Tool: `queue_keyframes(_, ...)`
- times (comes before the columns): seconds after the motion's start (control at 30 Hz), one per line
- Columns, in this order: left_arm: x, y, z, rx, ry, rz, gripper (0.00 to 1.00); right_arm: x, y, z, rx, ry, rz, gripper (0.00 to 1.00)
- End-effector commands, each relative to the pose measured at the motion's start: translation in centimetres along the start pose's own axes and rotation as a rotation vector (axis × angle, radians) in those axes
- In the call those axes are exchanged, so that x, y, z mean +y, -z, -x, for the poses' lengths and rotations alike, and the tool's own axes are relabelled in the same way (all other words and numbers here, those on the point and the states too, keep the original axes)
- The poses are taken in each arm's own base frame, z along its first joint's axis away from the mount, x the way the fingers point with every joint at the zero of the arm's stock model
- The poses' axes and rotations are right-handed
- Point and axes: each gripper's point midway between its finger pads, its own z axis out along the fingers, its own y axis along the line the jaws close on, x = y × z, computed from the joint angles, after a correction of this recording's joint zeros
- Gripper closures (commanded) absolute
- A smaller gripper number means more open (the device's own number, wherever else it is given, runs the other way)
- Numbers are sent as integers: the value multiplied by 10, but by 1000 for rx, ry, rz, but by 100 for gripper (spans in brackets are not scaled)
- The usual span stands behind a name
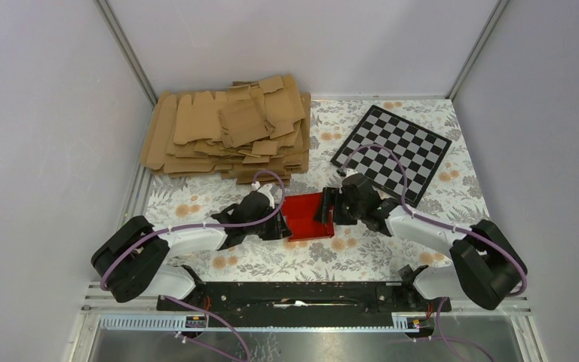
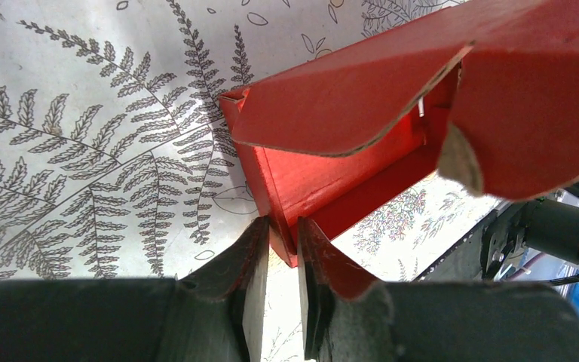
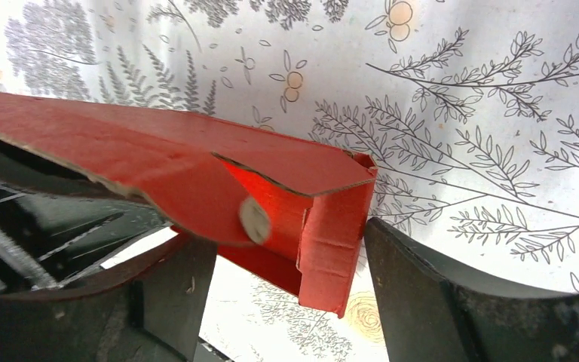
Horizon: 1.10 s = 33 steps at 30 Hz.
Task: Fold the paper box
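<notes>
While the left hand (image 2: pixel 283 226) pinches one wall of the half-formed red paper box (image 1: pixel 307 216) at the middle of the bench (image 1: pixel 362 256), the right hand (image 3: pixel 286 241) straddles its end, fingers wide. Closing off-square could crush that corner or pop the loose flap (image 3: pixel 121 162) outward.

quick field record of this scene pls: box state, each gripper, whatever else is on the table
paper box: red, partly folded, side walls raised, flaps open, between the two grippers
left gripper: shut on a wall edge of the box
right gripper: straddles one end of the box; open, not squeezing
brown cardboard blanks: loose pile, far left
checkered board: lying flat, far right
table: floral-print cover
</notes>
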Motion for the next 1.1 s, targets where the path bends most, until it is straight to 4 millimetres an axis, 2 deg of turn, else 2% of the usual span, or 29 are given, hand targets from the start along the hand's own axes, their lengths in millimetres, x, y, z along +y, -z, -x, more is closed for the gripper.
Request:
queue_keyframes(0.0, -17, 2, 16, -49, -28, -54, 80, 4, 12, 16, -92, -77, 51, 24)
queue_keyframes(0.2, -16, 3, 16, -50, -30, -51, 80, -21, 28, 24, -161, -206, 72, 31)
queue_keyframes(0.33, -16, 4, 16, -48, -33, -47, 79, -37, 34, 22, -159, -214, 54, 25)
queue_keyframes(0.43, -18, 7, 19, -54, -40, -47, 73, -44, 34, 17, -145, -229, 46, 33)
queue_keyframes(0.47, -19, 9, 20, -57, -44, -48, 70, -45, 34, 15, -140, -236, 47, 38)
queue_keyframes(0.57, -24, 14, 25, -74, -54, -57, 59, -44, 33, 10, -136, -253, 69, 42)
queue_keyframes(0.67, -24, 17, 28, -90, -57, -51, 58, -41, 31, 2, -125, -293, 105, 49)
queue_keyframes(0.87, -23, 12, 32, -104, -66, -40, 64, -34, 24, -9, -97, -329, 179, 52)
queue_keyframes(1.07, -22, 5, 32, -94, -71, -40, 69, -27, 21, -12, -75, -333, 237, 55)
